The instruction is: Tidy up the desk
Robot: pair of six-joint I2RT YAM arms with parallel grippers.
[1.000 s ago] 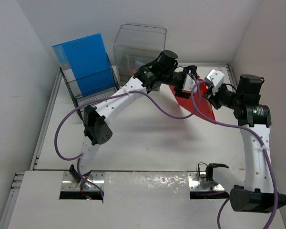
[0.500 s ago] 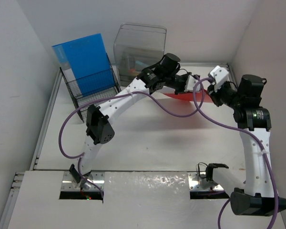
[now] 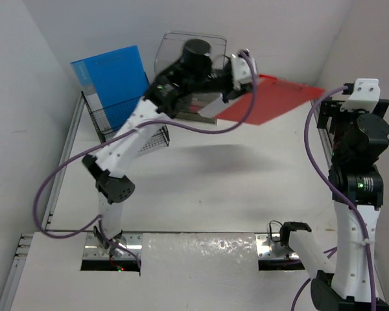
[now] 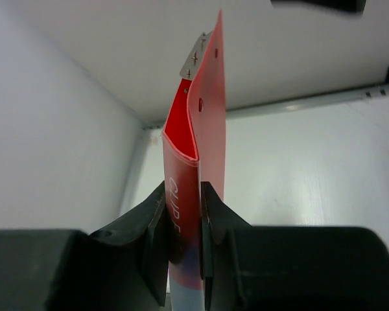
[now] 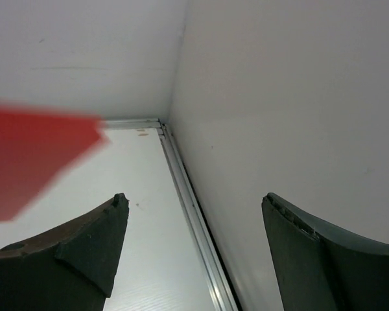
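A red clip folder (image 3: 272,100) hangs in the air over the back of the white desk (image 3: 201,188), tilted, one end pinched in my left gripper (image 3: 236,72). The left wrist view shows both fingers pressed on the red folder (image 4: 204,129), with the left gripper (image 4: 181,194) shut on its spine edge. At the desk's right edge my right arm stands upright and its gripper (image 3: 327,120) is open and apart from the folder. In the right wrist view the right gripper (image 5: 191,201) holds nothing, and a blurred corner of the red folder (image 5: 32,155) shows at left.
A black wire rack (image 3: 126,126) at the back left holds a blue folder (image 3: 110,84). A clear plastic box (image 3: 191,52) stands behind the left arm. The desk's grey rail (image 5: 194,220) and the right wall lie under the right gripper.
The right gripper opened, let go of the red folder and drew back right. The left gripper closed on the folder, lifted it higher and swung back left.
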